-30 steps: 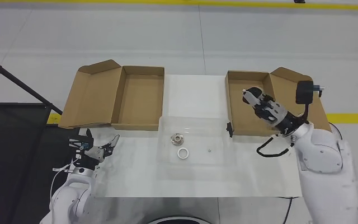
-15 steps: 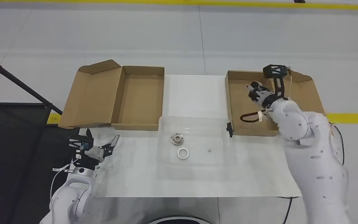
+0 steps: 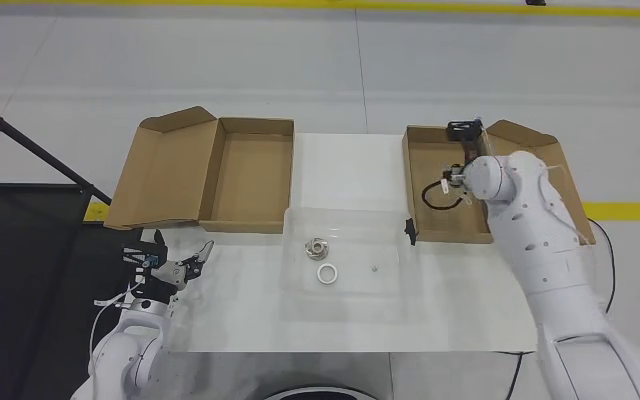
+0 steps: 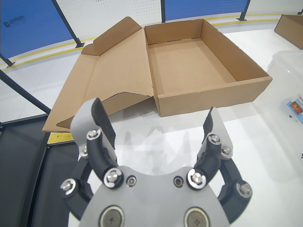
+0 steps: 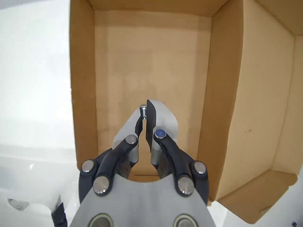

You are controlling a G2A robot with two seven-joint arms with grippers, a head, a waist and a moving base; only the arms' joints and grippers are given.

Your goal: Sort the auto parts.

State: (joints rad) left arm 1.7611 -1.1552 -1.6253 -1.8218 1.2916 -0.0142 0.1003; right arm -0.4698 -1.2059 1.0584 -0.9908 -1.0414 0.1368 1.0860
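Top view: a clear bin [image 3: 385, 235] sits at 6 o'clock on the tabletop [image 3: 250, 300]. It holds a metal hub [image 3: 317, 245] with a white ring [image 3: 327, 272] just beside it. The left box [image 3: 250, 175] lies at 10 o'clock and the right box [image 3: 435, 215] at 2 o'clock, under the right arm. The left claw [image 3: 185, 250] hangs at 8 o'clock.

Left wrist view: the left claw's fingers are spread wide, holding nothing, above the tabletop short of the left box.

Right wrist view: the right claw [image 5: 144, 113] pinches a small silver bolt [image 5: 142, 109] above the right box's floor. From above, the arm hides this grip.
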